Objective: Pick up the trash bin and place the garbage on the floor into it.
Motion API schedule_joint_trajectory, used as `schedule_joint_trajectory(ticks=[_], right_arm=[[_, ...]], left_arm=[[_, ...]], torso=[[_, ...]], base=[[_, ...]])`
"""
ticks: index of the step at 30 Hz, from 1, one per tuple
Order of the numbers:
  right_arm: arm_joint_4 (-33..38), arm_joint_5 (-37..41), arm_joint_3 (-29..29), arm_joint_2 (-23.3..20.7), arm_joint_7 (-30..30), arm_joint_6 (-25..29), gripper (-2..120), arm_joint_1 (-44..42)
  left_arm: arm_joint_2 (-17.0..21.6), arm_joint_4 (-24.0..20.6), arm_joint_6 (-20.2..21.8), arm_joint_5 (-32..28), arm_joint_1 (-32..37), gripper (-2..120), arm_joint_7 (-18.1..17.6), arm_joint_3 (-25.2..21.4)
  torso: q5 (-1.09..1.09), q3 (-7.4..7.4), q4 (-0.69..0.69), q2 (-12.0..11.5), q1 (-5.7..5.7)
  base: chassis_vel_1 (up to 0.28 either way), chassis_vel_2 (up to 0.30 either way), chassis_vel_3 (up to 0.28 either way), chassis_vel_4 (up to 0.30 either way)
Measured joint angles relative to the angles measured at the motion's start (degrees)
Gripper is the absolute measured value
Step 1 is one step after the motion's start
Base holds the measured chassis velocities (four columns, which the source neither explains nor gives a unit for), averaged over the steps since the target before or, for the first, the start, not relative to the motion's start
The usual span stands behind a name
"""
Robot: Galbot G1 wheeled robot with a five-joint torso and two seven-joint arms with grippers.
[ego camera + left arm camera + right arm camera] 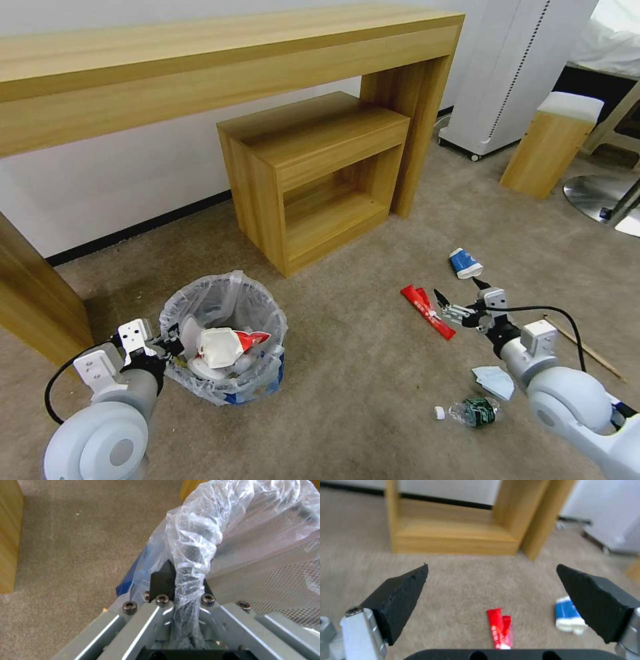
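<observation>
Beige carpet (347, 373) is running under a wooden desk (220, 53) across the frame's top. At lower left, the left gripper (175, 345) is clamping the bag-lined trash bin (223, 313) by its rim, plastic hiding its inner finger. At lower right, the right gripper (460, 299) is hovering with jaws spread wide over the red wrapper (427, 310), holding nothing; a blue-white cup (465, 263) is lying beyond it.

Right gripper (491, 576) hangs over the floor (460, 592), black fingers (401, 597) spread wide apart with nothing between them. Ahead of the claw, just off its base and between the two fingers, lies a red wrapper (500, 628). A crushed blue-white paper cup (566, 617) sits beside the far finger. Beyond the fingertips stands a low wooden shelf unit (453, 533).
</observation>
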Motion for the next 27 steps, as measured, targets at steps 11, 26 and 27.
schedule_joint_trajectory(ticks=[11,26,27], right_arm=[[-6.8,-8.5,-0.5,-7.2,-14.5,11.7,96,-3.0],[-13.8,-17.4,-0.9,-14.3,-27.4,23.8,98,-3.4],[-13.8,-17.4,-0.9,-14.3,-27.4,23.8,98,-3.4]], left_arm=[[0.3,0.6,-0.2,0.4,0.1,1,0.3,0.4],[-0.6,1.4,-0.6,1.2,0.5,1,0.7,-0.6],[-0.6,1.4,-0.6,1.2,0.5,1,0.7,-0.6]], torso=[[0.0,0.0,0.0,0.0,0.0],[0.0,0.0,0.0,0.0,0.0],[0.0,0.0,0.0,0.0,0.0]], base=[[0.0,0.0,0.0,0.0],[0.0,0.0,0.0,0.0],[0.0,0.0,0.0,0.0]])
